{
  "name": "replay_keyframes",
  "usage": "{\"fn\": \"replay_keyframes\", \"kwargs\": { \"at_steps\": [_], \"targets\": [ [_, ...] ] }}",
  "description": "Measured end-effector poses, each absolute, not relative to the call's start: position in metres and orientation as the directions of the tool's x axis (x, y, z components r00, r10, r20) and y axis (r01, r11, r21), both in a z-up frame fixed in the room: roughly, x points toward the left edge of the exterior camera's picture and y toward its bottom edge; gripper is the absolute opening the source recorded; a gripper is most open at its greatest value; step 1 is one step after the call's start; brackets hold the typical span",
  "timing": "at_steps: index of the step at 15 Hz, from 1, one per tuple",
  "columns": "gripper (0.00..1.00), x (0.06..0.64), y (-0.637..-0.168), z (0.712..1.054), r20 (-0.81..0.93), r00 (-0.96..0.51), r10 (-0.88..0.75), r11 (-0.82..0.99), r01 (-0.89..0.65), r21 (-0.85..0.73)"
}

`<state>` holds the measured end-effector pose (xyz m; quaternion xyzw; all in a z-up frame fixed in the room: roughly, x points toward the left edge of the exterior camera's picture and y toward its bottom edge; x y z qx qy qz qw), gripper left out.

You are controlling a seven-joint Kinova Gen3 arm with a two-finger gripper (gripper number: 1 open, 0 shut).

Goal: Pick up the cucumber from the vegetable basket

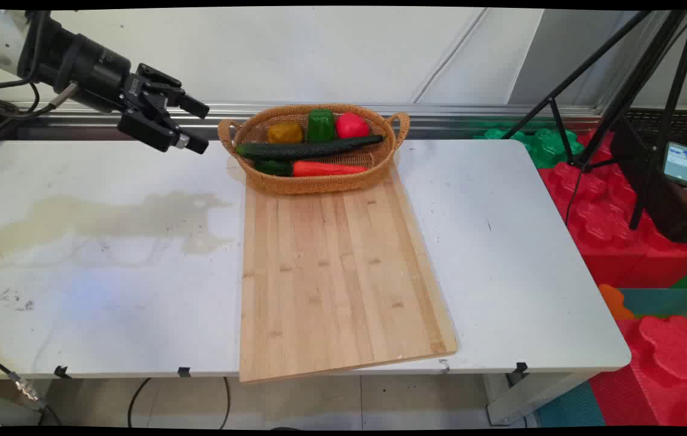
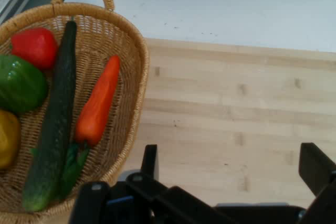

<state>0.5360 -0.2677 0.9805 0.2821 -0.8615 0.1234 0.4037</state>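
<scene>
white table (image 1: 107, 272); fingers (image 2: 315, 167) spread wide, empty, beside wicker basket (image 1: 313, 181) of vegetables.

White rectangular table (image 1: 500, 242), top scuffed, with the arm's pale yellowish shadow (image 1: 107, 224) across the left half. Lying directly on it, a long light bamboo cutting board (image 1: 331, 272), near corner overhanging the front edge. At the board's far end, an oval woven wicker basket (image 1: 313, 181) with two handles, resting partly on the board.
</scene>
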Motion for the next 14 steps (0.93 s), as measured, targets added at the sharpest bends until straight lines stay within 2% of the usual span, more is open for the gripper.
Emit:
{"fn": "replay_keyframes", "kwargs": {
  "at_steps": [7, 14],
  "targets": [
    [1.0, 0.536, -0.291, 0.975, 0.761, -0.524, -0.383, 0.779, -0.626, -0.039],
    [1.0, 0.535, -0.333, 0.95, 0.719, -0.584, -0.375, 0.757, -0.641, -0.126]
  ]
}}
